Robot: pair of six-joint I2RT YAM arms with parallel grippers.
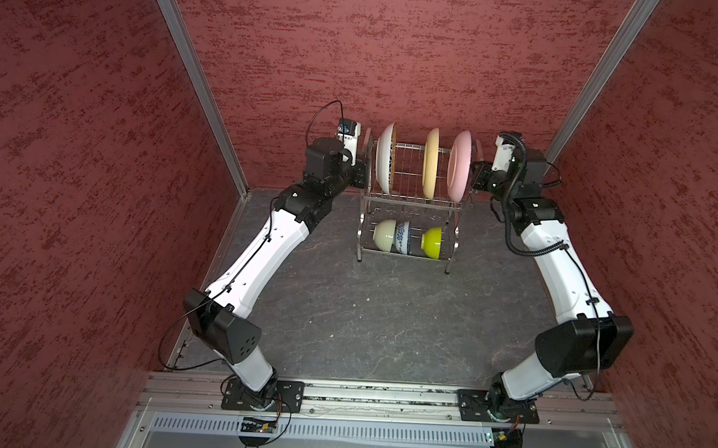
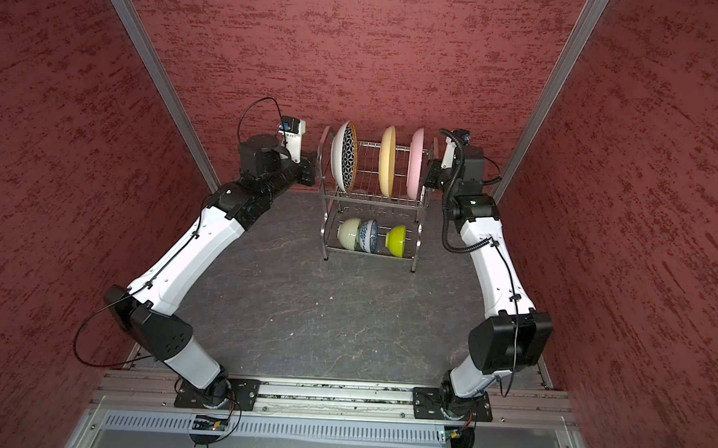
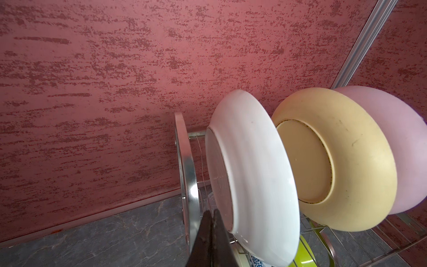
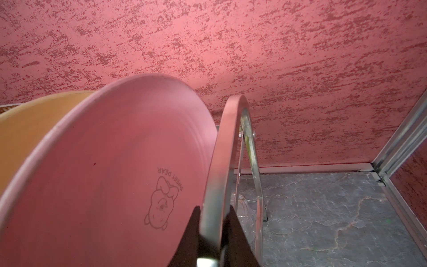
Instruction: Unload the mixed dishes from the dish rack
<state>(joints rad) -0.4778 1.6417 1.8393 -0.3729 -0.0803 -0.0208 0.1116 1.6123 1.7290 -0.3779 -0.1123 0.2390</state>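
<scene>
The right gripper [image 4: 213,213] clamps the rack [image 4: 219,150] by its side frame; the left gripper [image 3: 211,215] is pinched shut, seemingly empty, beside the other frame. Nothing looks unloaded yet, with three plates [image 1: 430,163] up top and three bowls [image 1: 430,241] below.

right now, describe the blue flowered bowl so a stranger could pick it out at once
Find the shiny two-tier steel wire dish rack at the back of the grey table. Three small bowls lie on their sides on its lower tier. The white bowl with a blue floral print, in the middle, is the only patterned one, between a plain cream-green bowl and a plain lime bowl.
</scene>
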